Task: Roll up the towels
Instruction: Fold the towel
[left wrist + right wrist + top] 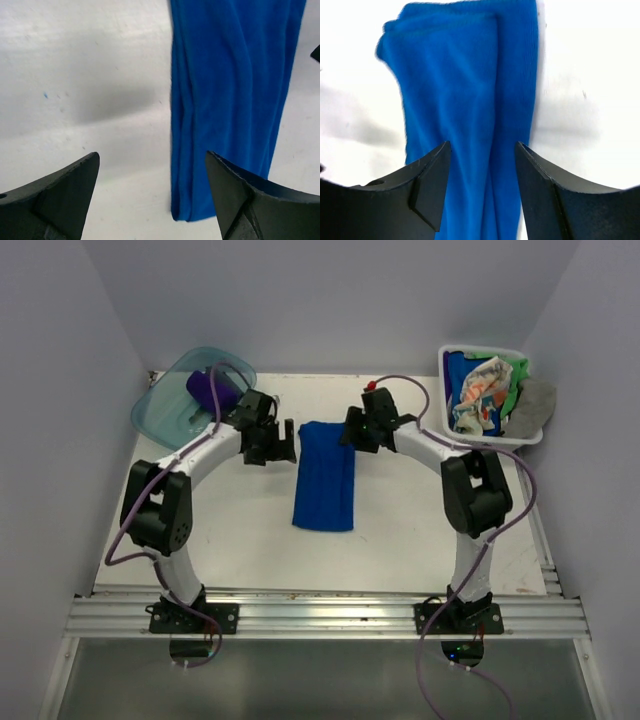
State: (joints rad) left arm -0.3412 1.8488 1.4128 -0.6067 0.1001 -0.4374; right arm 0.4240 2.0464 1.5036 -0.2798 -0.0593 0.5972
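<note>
A royal blue towel [325,476] lies folded into a long flat strip in the middle of the white table. My left gripper [272,447] is open and empty, just left of the strip's far end; in the left wrist view [152,162] the towel's corner [225,100] lies between the fingers. My right gripper [356,430] is open and empty over the far right end; in the right wrist view [482,150] the towel [465,85] lies below the open fingers. A purple towel [208,390] sits rolled in the teal tub. Cream, green and grey towels [495,392] fill the white basket.
The translucent teal tub [160,412] sits at the far left corner. The white basket [446,365] stands at the far right, with a grey towel [532,408] hanging over its right rim. Grey walls close in the table on three sides.
</note>
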